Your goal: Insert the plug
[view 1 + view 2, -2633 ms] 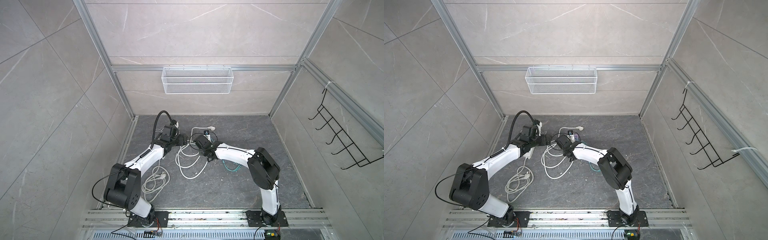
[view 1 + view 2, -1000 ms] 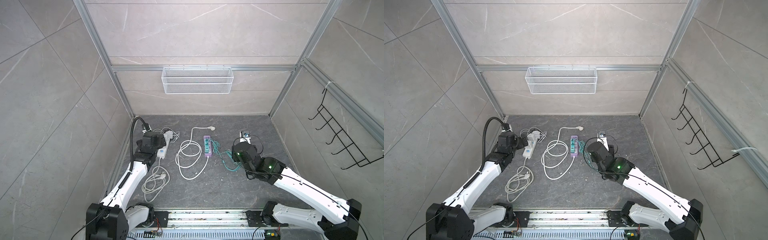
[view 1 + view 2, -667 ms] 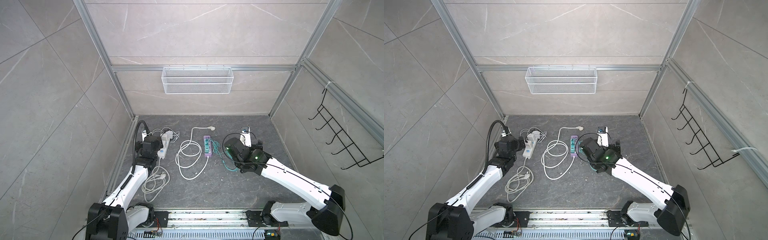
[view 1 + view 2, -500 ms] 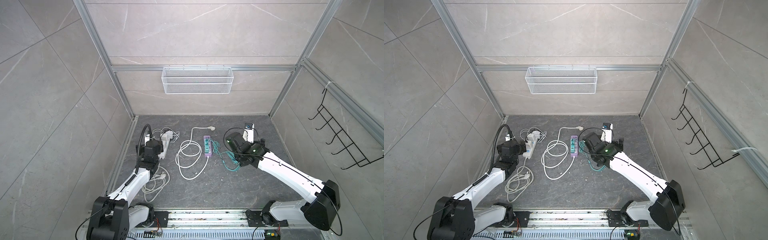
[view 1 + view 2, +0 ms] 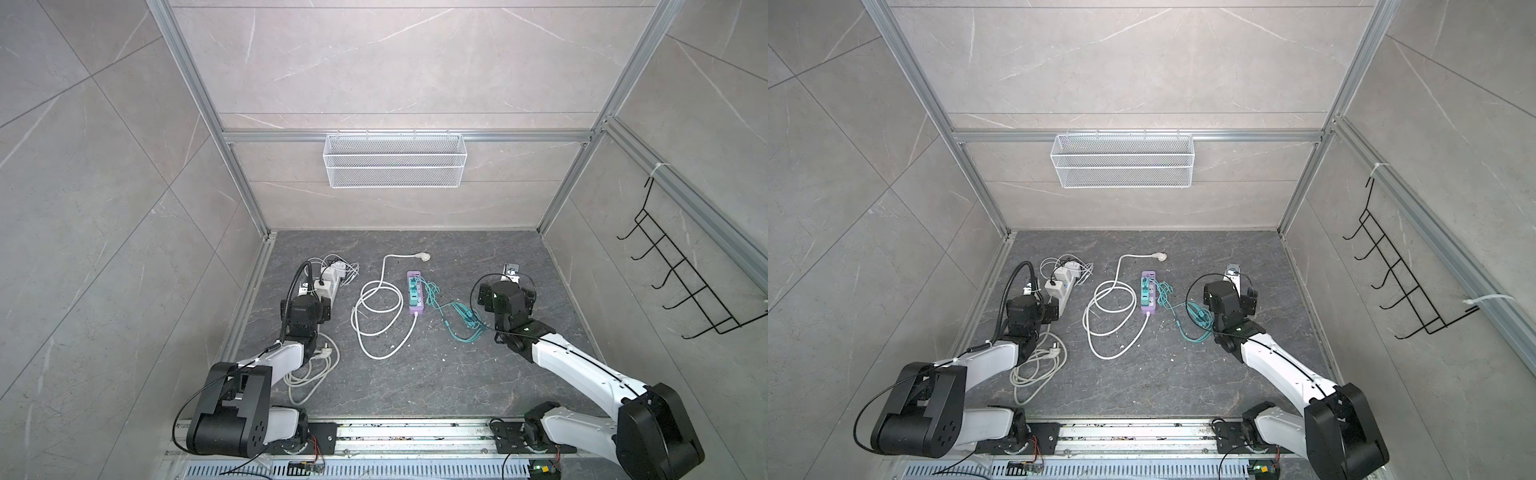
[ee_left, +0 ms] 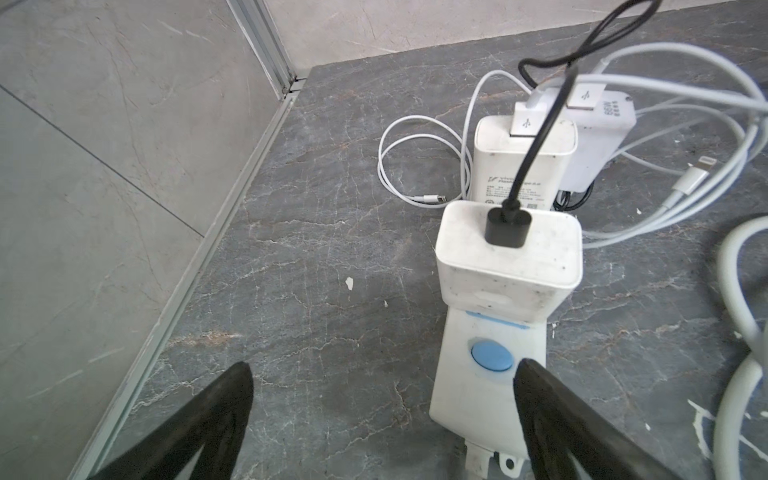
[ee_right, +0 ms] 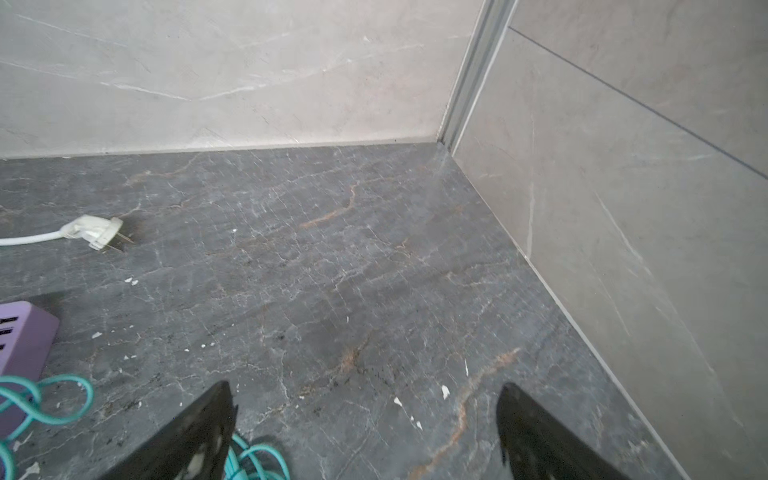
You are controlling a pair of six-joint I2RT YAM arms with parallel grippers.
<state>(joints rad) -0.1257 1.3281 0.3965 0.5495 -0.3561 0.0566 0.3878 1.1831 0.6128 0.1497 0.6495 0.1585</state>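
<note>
A purple power strip (image 5: 416, 305) (image 5: 1149, 306) lies mid-floor with teal plugs (image 5: 414, 296) seated in its sockets. Their teal cable (image 5: 457, 318) (image 7: 62, 384) trails off to the right. A loose white plug (image 5: 424, 257) (image 7: 99, 232) rests behind the strip on its coiled white cord (image 5: 376, 316). My left gripper (image 5: 306, 308) (image 6: 380, 378) is open and empty by the near end of a white power strip (image 6: 486, 386). My right gripper (image 5: 506, 293) (image 7: 365, 395) is open over bare floor, right of the teal cable.
The white power strip (image 5: 328, 291) carries white chargers (image 6: 509, 245) with black and white cables tangled behind it. A grey cord (image 5: 309, 374) is coiled near the left arm. Walls close in at left, back and right. A wire basket (image 5: 394, 166) hangs on the back wall.
Both arms have drawn back from the purple strip, left arm toward the white strip, right arm to the right. The right gripper has opened.
</note>
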